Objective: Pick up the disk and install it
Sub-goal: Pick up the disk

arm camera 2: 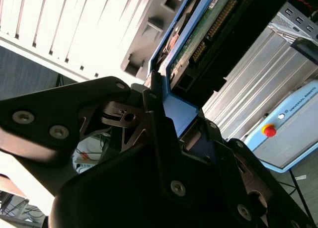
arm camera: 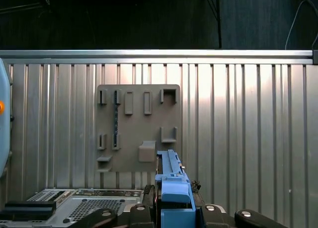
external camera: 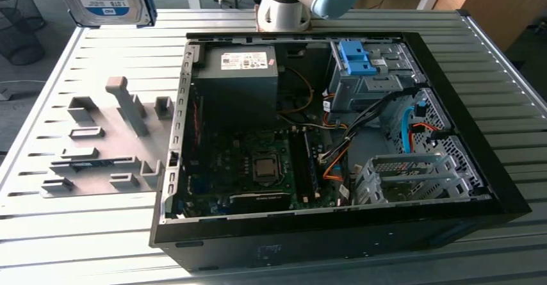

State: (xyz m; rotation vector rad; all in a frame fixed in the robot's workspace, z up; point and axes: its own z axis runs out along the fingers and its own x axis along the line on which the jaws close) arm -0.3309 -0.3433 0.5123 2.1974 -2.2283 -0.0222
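One flat silver disk with blue rails is clamped in the black gripper, above the grey fixture tray; pickup looks done, install pending: rails must line up inside the open black case.

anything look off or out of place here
Nothing looks spilled or damaged. The one thing off the table is the disk, held up in the tool at the exterior view's upper left. The case lies open on its side beside a grey tray.
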